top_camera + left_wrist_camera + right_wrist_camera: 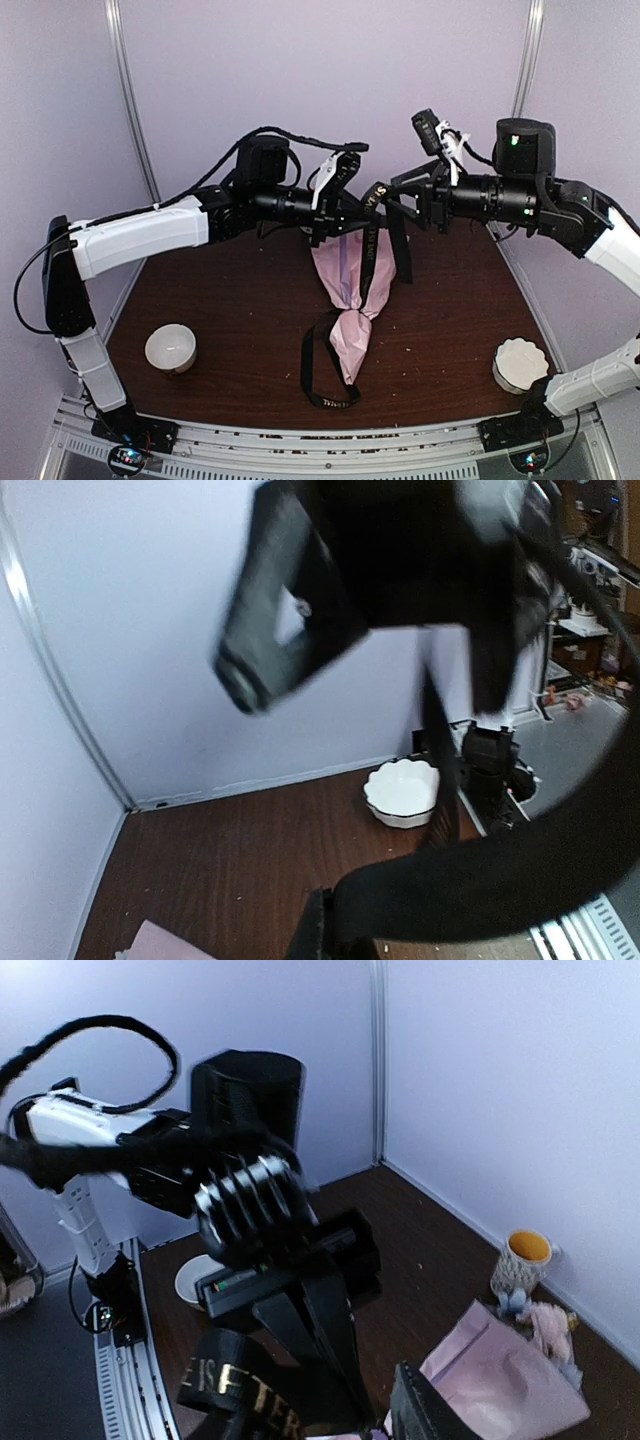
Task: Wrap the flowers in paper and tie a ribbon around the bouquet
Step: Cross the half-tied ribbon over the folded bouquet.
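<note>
Closest to my right wrist camera, a long narrow black ribbon with gold lettering [240, 1395] curls just beside my right gripper [375, 1405], whose fingers stand partly spread. My left gripper [345, 212] is pressed together, pinching the ribbon, I judge, above the pink paper cone bouquet [350, 300]. The bouquet lies below both arms on the dark brown wooden table [230, 300]. A slack ribbon loop lies beside it. To tie well, I should hold the left pinch firm, take the free end with the right, and draw the loop snug without crushing the paper.
</note>
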Controlling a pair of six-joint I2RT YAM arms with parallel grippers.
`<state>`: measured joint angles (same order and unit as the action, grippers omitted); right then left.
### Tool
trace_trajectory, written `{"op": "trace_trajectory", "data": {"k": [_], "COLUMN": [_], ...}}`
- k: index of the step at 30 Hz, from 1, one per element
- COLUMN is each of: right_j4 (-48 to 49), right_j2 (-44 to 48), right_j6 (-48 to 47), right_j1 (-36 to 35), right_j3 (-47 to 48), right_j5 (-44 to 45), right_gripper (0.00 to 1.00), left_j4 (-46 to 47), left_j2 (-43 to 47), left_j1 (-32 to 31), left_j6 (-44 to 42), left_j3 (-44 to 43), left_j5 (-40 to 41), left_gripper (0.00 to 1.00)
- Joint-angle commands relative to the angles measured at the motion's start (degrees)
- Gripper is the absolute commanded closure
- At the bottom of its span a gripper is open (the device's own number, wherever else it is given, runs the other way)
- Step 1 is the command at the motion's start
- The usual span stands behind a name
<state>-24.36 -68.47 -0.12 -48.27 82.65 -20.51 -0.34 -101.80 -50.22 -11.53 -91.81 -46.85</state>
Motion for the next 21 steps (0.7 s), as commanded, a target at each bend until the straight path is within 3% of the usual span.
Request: {"op": "trace_trajectory", "data": {"k": [1,3,6,8,12,21], "right_j4": [-3.6,-1.3,9.7,15.5,18.6,10.6], "right_j2": [3.4,4.4,4.3,0.6,-11.2,-32.0], "right_j6": [0.8,0.3,1.4,3.0,3.2,-0.9], "right_j1": [-0.4,-2.5,-6.9,-9.0,-9.8,-9.6], "right_j3": [-8.6,-14.2,-24.1,-27.8,-28.0,-20.5], "right_j5": [12.9,8.2,-1.8,-3.3,1.1,15.0], "right_gripper": [0.51,0.48,0.51,0.52,0.64,0.74], "left_j4": [6.6,10.0,12.8,13.4,13.6,14.8], "left_j2": [-2.2,-3.9,-5.0,-5.3,-5.4,-0.2], "left_j1": [3.6,5.5,6.1,6.2,6.2,5.2], "left_j6": [8.4,12.4,14.6,14.7,15.3,15.0], "left_j3": [-1.4,-1.4,-0.6,-0.6,-1.9,-1.6], "left_j5": [11.3,9.5,9.1,9.4,9.1,5.6], "left_gripper": [1.00,1.00,1.00,1.00,1.00,1.00]}}
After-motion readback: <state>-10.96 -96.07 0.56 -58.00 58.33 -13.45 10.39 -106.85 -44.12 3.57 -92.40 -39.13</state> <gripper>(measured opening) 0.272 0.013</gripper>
